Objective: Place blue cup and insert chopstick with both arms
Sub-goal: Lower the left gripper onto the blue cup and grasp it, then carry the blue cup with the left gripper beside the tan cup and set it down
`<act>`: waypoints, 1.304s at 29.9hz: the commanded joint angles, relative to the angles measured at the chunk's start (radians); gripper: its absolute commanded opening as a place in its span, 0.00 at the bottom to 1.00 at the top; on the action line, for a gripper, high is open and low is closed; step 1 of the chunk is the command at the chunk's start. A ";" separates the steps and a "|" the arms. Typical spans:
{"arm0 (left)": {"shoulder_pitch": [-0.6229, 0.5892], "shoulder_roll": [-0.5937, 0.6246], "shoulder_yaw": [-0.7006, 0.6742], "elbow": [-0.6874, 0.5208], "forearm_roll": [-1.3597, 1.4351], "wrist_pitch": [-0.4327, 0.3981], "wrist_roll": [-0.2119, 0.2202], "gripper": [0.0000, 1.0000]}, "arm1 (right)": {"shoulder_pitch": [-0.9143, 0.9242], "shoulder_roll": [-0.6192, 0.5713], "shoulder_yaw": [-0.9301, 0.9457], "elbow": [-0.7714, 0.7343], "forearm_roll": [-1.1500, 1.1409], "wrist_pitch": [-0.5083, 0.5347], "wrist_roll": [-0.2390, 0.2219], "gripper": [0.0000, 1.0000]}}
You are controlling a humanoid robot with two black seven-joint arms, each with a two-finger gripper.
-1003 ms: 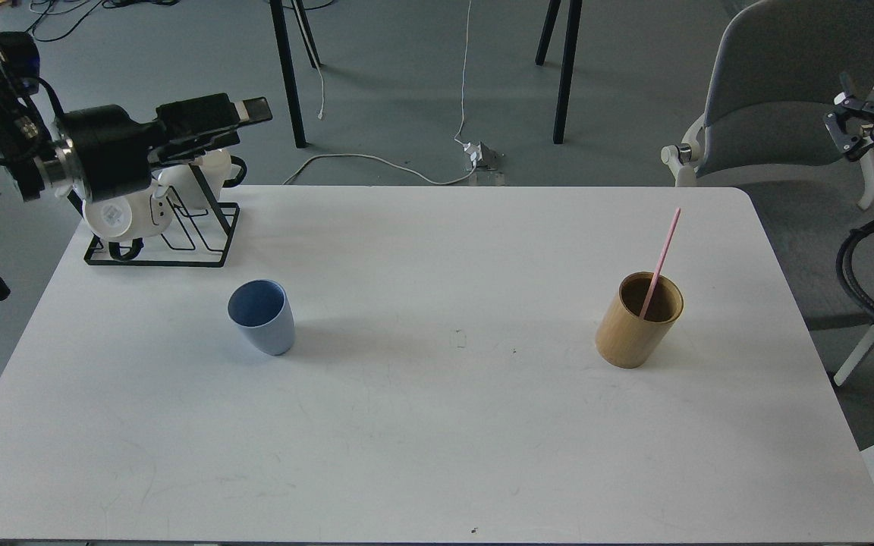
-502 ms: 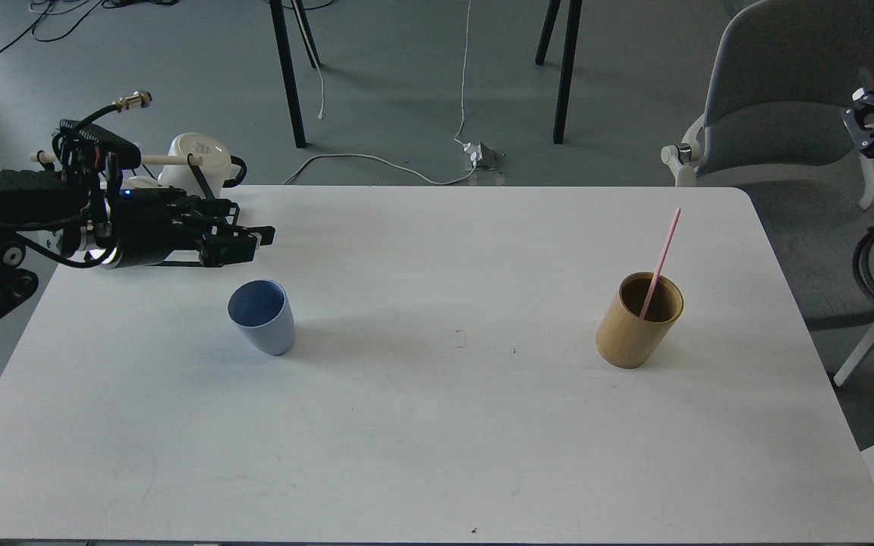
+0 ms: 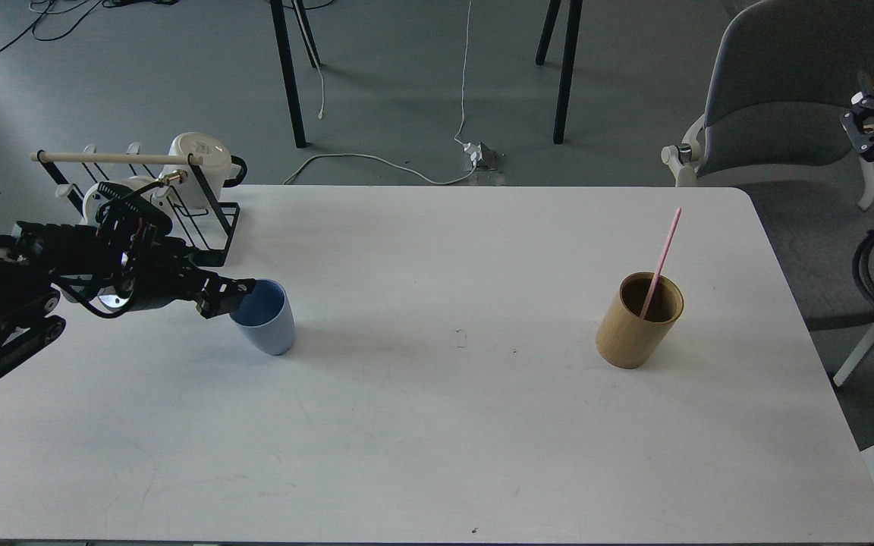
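The pale blue cup (image 3: 264,318) stands upright on the white table (image 3: 437,425), left of centre. My left gripper (image 3: 231,297) comes in from the left, low over the table, right at the cup's left rim. Its fingers look spread and hold nothing; one fingertip (image 3: 249,286) overlaps the rim. A single pink chopstick (image 3: 663,254) leans in the tan wooden holder (image 3: 636,326) on the right side of the table. My right gripper (image 3: 866,125) is small and dark at the right edge, off the table and far from the holder.
A black wire rack (image 3: 202,220) with a pale wooden rod and white mugs (image 3: 198,158) stands at the table's back left corner, just behind my left arm. A grey chair (image 3: 786,91) stands beyond the table's right end. Cables lie on the floor behind the table.
My left arm has swung down and forward from above the rack to table height, bringing its gripper to the blue cup's left rim. The right gripper has barely moved. Cup, holder and chopstick have not moved.
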 commanded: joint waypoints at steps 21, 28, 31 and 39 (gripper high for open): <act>-0.014 -0.076 0.019 0.077 -0.010 0.014 -0.104 0.04 | -0.001 -0.024 -0.002 -0.008 0.000 0.000 -0.001 0.99; -0.119 -0.084 0.014 0.028 -0.012 -0.003 -0.107 0.05 | 0.001 -0.036 -0.002 -0.008 0.000 0.000 -0.001 0.99; -0.194 -0.122 0.016 -0.010 -0.010 -0.067 -0.101 0.05 | 0.002 -0.047 -0.002 -0.005 0.000 0.000 -0.001 1.00; -0.356 -0.504 0.068 -0.015 0.001 -0.226 -0.035 0.04 | 0.015 -0.053 -0.003 0.000 0.000 0.000 -0.003 0.99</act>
